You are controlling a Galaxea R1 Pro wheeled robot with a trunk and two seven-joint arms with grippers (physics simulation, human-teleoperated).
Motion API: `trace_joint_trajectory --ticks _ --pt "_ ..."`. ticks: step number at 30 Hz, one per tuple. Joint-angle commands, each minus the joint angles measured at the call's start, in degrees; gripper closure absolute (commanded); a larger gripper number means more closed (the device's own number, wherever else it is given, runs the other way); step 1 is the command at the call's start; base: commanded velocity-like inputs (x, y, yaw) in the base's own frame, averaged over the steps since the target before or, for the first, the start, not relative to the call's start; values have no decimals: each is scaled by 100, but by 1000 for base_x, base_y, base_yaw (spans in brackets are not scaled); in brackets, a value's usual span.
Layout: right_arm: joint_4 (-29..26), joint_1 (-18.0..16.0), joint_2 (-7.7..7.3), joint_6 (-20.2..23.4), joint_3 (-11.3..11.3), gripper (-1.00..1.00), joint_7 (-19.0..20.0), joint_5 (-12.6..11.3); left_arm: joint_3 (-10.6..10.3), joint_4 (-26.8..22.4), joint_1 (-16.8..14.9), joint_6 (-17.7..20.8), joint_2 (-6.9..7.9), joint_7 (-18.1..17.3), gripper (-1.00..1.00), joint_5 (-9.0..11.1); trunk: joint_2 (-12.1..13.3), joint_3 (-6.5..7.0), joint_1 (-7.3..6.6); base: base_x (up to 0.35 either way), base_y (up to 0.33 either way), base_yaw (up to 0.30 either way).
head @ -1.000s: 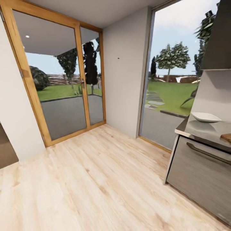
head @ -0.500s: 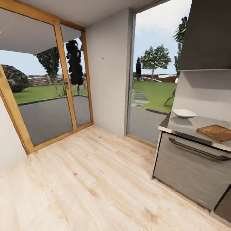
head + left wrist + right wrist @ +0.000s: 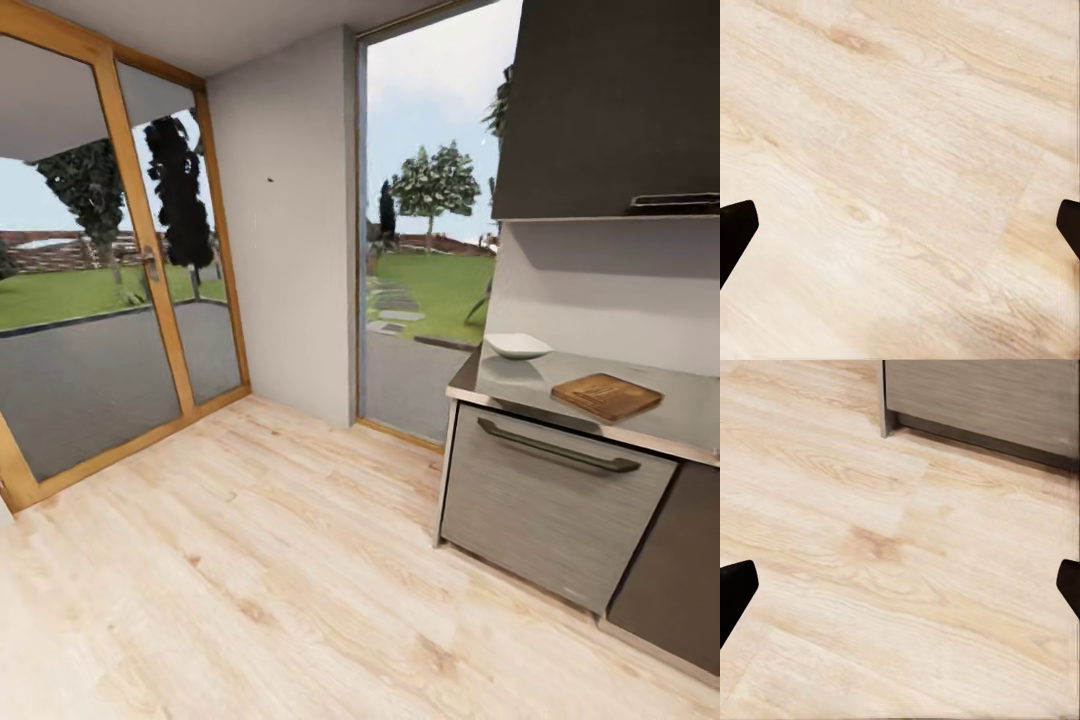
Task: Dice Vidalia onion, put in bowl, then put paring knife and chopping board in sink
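On the right of the head view, a glossy grey countertop (image 3: 690, 415) runs over grey cabinets with a bar handle. A shallow white bowl (image 3: 517, 346) stands near its left end, and a brown wooden chopping board (image 3: 606, 395) lies to the right of the bowl. The Vidalia onion, the sink and the paring knife are out of view. My left gripper (image 3: 900, 225) hangs open over bare wood floor, its dark fingertips (image 3: 735, 232) wide apart. My right gripper (image 3: 900, 585) is open too, above floor beside a cabinet base (image 3: 975, 397).
Light wood floor (image 3: 250, 560) spreads across the room. A wood-framed glass door (image 3: 130, 300) stands at the left, a white wall (image 3: 285, 220) and a tall window (image 3: 420, 250) behind. A dark upper cabinet (image 3: 610, 110) hangs over the countertop.
The head camera has swung right: door and wall slid left in the picture, and the countertop, bowl and chopping board came further into view.
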Motion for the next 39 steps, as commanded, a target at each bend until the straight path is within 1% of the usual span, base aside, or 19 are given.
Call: trace_joint_trajectory --ticks 1,39 --pt "4 -5 5 -19 -14 -100 1 -2 -2 -2 0 -13 2 0 -100 2 -3 -5 0 0 0 -280" --pt "2 -5 5 -24 -14 -100 -1 -2 -2 -2 -1 -13 2 1 -100 2 -3 -5 0 0 0 -280"
